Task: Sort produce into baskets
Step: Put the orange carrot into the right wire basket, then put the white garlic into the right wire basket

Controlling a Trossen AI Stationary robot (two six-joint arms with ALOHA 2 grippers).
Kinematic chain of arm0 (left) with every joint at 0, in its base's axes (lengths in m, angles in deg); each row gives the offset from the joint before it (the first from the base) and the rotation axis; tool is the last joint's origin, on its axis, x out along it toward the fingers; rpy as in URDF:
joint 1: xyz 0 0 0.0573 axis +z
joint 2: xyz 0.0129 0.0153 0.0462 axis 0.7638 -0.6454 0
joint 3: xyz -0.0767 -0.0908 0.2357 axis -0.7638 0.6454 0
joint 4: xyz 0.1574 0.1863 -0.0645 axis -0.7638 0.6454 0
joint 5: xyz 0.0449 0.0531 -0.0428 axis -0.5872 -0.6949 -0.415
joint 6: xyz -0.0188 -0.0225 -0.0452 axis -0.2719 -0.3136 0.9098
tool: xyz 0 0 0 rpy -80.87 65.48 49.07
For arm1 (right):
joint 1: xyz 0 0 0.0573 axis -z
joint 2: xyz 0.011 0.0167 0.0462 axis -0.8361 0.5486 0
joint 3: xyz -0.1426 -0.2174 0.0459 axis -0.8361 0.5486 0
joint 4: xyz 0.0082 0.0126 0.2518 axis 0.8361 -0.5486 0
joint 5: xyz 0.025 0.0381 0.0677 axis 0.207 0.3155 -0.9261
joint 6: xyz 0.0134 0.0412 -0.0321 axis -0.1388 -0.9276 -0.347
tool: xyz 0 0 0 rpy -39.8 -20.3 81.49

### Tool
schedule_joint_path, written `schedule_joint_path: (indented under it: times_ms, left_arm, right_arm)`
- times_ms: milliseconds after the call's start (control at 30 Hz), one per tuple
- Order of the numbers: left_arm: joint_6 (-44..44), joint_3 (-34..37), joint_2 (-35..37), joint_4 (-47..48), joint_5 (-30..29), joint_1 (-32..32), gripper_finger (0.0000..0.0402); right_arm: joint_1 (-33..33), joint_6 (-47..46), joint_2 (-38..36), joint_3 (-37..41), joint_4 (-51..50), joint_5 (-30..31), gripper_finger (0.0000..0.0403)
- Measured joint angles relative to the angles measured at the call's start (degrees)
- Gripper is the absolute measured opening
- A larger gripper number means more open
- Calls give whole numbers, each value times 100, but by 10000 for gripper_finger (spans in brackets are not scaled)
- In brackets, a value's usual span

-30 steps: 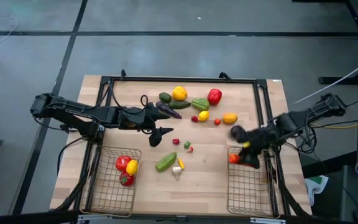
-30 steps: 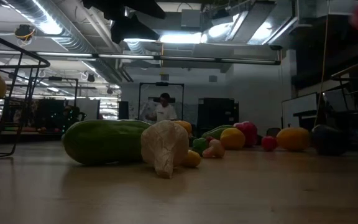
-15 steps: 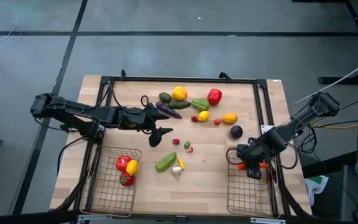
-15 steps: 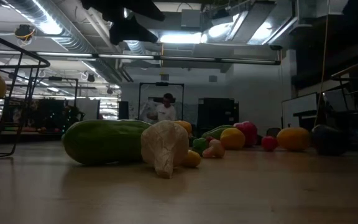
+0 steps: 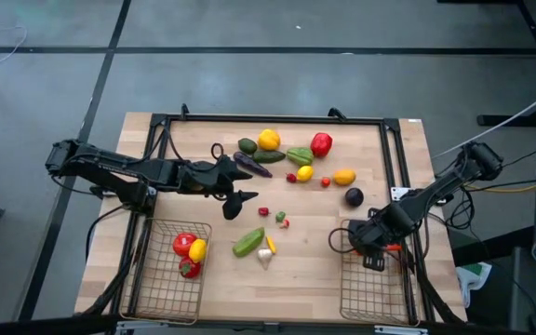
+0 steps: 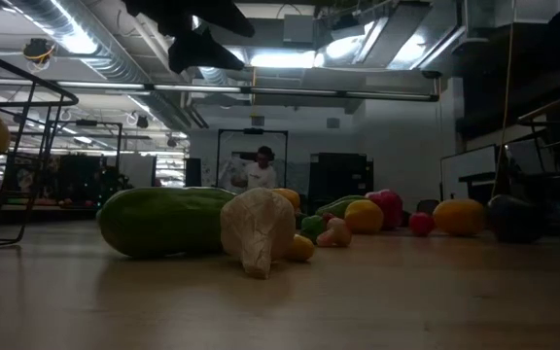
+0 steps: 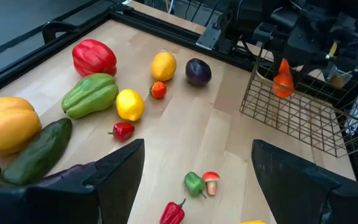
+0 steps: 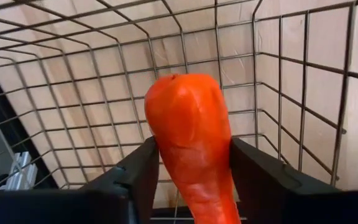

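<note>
The right gripper (image 5: 372, 251) hangs over the far end of the right basket (image 5: 372, 296), its jaws closed on an orange carrot (image 8: 194, 140) that lies roughly level above the mesh floor below them. Judging by this, the step in hand is the drop. To do it well, the carrot should be fully inside the basket walls before the jaws part, and low enough that it cannot bounce out.

The left gripper (image 7: 194, 180) waits above the table's middle with jaws wide open and empty; a small green piece and a mushroom (image 7: 211, 182) lie between and beyond them. The left basket (image 5: 161, 293) already holds red and yellow pieces. More produce lies loose farther back.
</note>
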Motion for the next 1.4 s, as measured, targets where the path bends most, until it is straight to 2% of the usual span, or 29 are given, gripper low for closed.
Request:
schedule_joint_path:
  times_ms: [200,400,600,900,1233,1400]
  left_arm:
    - [0,0,0,0,0,0,292]
    - [0,0,0,-2,0,0,292]
    - [0,0,0,-4,0,0,292]
    - [0,0,0,-4,0,-1,292]
    - [0,0,0,-6,1,0,292]
    - [0,0,0,-7,0,-1,292]
  right_arm:
    - [2,1,60,0,-2,2,268]
    - [7,-46,60,0,-1,-424,303]
    - [7,-85,60,0,204,-1380,307]
    - [6,-172,59,0,1902,-2853,308]
    - [7,-1464,56,0,2971,-3560,308]
    - [7,-1801,56,0,4150,-3599,308]
